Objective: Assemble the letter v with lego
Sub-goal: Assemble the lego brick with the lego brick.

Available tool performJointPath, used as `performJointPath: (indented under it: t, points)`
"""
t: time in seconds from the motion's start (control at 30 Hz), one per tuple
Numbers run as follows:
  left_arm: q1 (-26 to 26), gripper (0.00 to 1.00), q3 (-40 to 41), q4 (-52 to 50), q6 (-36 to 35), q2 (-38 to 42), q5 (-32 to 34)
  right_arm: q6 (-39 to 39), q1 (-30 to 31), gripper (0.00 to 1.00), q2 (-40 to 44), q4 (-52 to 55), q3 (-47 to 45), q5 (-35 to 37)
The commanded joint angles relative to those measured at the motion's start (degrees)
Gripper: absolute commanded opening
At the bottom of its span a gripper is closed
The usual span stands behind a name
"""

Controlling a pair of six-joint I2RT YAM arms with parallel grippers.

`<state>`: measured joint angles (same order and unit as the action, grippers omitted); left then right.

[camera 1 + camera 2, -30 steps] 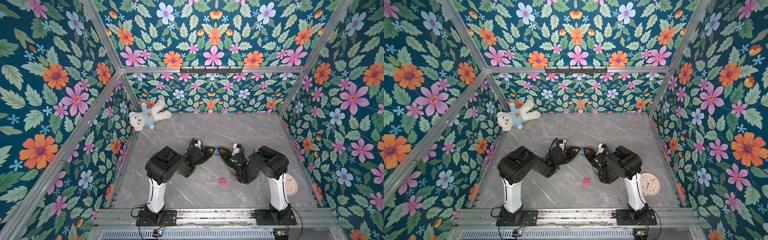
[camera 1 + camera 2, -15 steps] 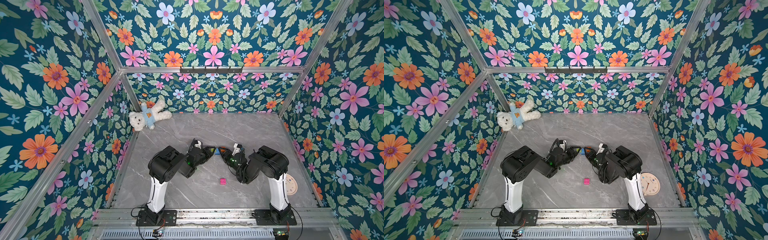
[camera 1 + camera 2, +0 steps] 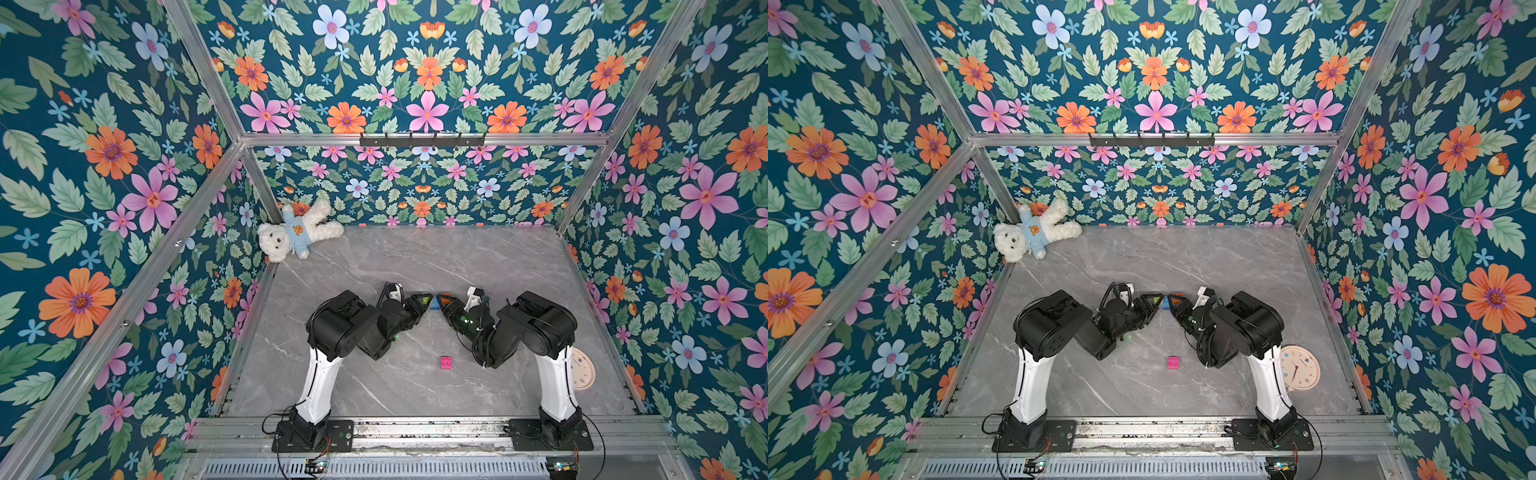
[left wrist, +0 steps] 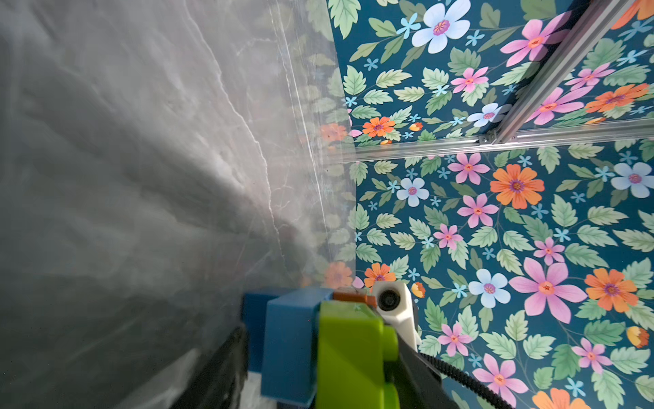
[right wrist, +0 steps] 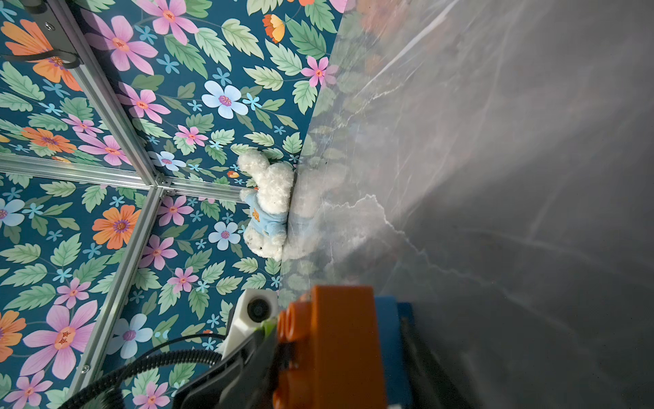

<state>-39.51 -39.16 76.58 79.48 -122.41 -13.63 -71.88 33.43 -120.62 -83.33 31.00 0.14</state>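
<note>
Mid-table, my two grippers meet tip to tip around a small cluster of lego. A dark blue brick (image 3: 434,304) sits between a lime brick (image 4: 350,354) and an orange brick (image 5: 339,347). My left gripper (image 3: 425,300) straddles the lime and blue bricks. One finger rests on the lime studs, and a slit of table shows between the other finger and the blue brick (image 4: 288,340), so it is open. My right gripper (image 3: 444,301) is shut on the orange and blue bricks. A pink brick (image 3: 446,362) lies loose nearer the front. No finished letter v shows.
A white teddy bear (image 3: 297,235) in a blue shirt lies in the back left corner. A round clock face (image 3: 1299,367) lies flat by the right arm's base. Floral walls and aluminium posts close in the grey marble table (image 3: 415,257) on three sides.
My left gripper has edged slightly toward the right one, closing the gap at the bricks. The right arm and the pink brick have not moved.
</note>
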Motion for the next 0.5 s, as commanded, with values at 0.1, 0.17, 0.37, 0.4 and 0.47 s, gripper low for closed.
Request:
performJointPath:
  t: [0.1,0.17,0.37,0.4,0.47]
  points:
    - [-0.48,0.47,1.23,-5.38,2.62,-0.55,-0.29,-0.46,0.05,0.15,-0.75,7.57,-0.52,0.12]
    - [-0.48,0.43,1.8,-5.08,3.15,-0.46,0.41,-0.55,0.05,0.15,-0.68,7.44,-0.54,0.18]
    - [-0.83,0.41,2.87,-2.66,5.59,-1.58,2.01,-0.63,0.0,0.14,-0.82,7.22,-0.68,0.39]
    - [-0.91,0.41,2.69,-2.73,5.53,-1.77,1.79,-0.64,0.09,0.14,-0.8,7.27,-0.64,0.39]
    - [-1.0,0.37,2.38,-2.92,5.32,-1.79,1.67,-0.71,0.09,0.14,-0.85,7.37,-0.52,0.43]
